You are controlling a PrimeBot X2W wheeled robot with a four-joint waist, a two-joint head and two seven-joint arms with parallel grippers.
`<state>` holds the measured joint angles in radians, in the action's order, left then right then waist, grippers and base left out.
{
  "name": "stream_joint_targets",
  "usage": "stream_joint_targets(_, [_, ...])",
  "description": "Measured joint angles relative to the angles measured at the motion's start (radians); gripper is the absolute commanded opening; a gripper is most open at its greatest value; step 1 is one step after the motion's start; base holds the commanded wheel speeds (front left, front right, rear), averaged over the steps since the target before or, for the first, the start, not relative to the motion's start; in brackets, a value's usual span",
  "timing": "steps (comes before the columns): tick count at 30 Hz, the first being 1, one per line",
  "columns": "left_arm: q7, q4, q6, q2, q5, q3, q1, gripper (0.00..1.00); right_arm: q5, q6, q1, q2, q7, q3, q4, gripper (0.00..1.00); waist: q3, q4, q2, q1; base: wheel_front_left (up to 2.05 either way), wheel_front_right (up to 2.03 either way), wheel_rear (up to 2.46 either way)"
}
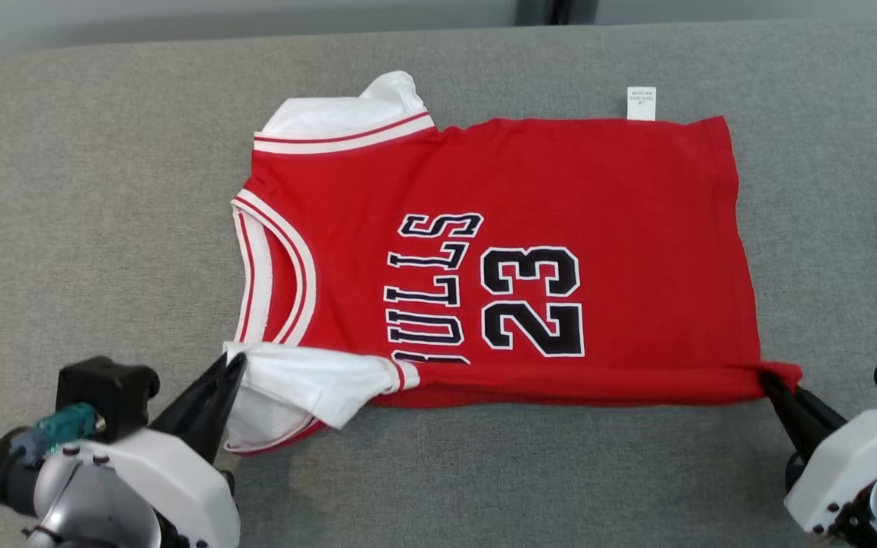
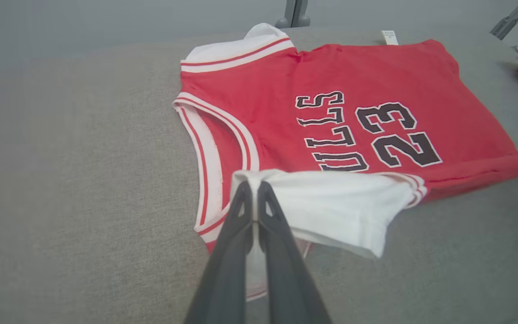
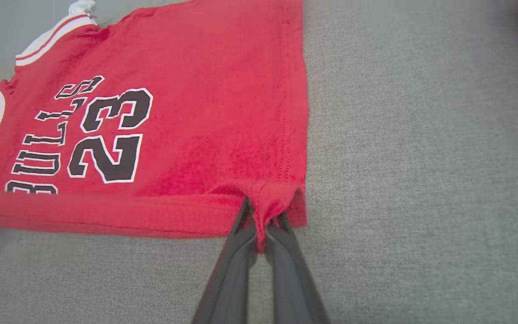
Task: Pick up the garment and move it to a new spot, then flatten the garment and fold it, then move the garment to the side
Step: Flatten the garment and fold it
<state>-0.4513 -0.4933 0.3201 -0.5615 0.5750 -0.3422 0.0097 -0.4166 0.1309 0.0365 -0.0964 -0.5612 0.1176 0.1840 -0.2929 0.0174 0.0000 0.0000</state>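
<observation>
Nearest, the left pincer (image 1: pixel 234 359) was clamped on the white sleeve (image 1: pixel 309 384) at the near-left corner of the garment (image 1: pixel 560 190). The right pincer (image 1: pixel 767 378) was clamped on its red near-right hem corner. Beyond them the red jersey lay spread on the grey fabric worktop (image 1: pixel 65 190), near edge rolled over, with a white label (image 1: pixel 641 103) at its far edge.
</observation>
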Motion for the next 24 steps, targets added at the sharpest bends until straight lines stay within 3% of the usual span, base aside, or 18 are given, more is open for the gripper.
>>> stream_joint_targets(5, [-0.026, 0.098, -0.059, 0.007, 0.045, 0.000, -0.121, 0.00, 0.005, 0.000, -0.117, -0.035, -0.046, -0.017, -0.041, 0.00, -0.056, -0.018, 0.0000, 0.0000, 0.00, 0.00, 0.00])
stream_joint_targets(12, [-0.020, 0.231, -0.107, 0.033, 0.079, -0.004, -0.207, 0.00, -0.005, 0.000, -0.205, -0.060, -0.046, -0.065, -0.115, 0.00, -0.108, -0.038, 0.0000, 0.0000, 0.00, 0.00, 0.00])
stream_joint_targets(13, [-0.017, 0.245, -0.109, 0.037, 0.080, -0.004, -0.209, 0.28, -0.016, 0.000, -0.214, -0.061, -0.035, -0.073, -0.125, 0.00, -0.113, -0.039, 0.0000, 0.0000, 0.00, 0.00, 0.00])
stream_joint_targets(14, [-0.017, 0.245, -0.109, 0.037, 0.080, -0.004, -0.209, 0.48, -0.016, 0.000, -0.214, -0.061, -0.035, -0.073, -0.125, 0.08, -0.113, -0.039, 0.0000, 0.0000, 0.00, 0.00, 0.00])
stream_joint_targets(15, [-0.015, 0.258, -0.113, 0.042, 0.089, -0.006, -0.211, 0.76, -0.024, 0.000, -0.222, -0.062, -0.023, -0.084, -0.132, 0.31, -0.117, -0.040, 0.0000, 0.0000, 0.00, 0.00, 0.00])
stream_joint_targets(16, [-0.015, 0.269, -0.116, 0.044, 0.094, -0.009, -0.211, 1.00, -0.038, 0.000, -0.228, -0.062, -0.012, -0.093, -0.140, 0.94, -0.119, -0.041, 0.0000, 0.0000, 0.00, 0.00, 0.00])
stream_joint_targets(17, [-0.005, 0.277, -0.117, 0.049, 0.094, -0.009, -0.211, 1.00, -0.058, 0.000, -0.232, -0.061, 0.008, -0.100, -0.145, 1.00, -0.121, -0.041, 0.0000, 0.0000, 0.00, 0.00, 0.00])
stream_joint_targets(24, [0.122, 0.306, -0.090, 0.100, 0.086, 0.025, -0.191, 1.00, -0.111, 0.000, -0.232, -0.079, 0.173, -0.103, -0.163, 1.00, -0.110, -0.033, 0.0000, 0.0000, 0.00, 0.00, 0.00])
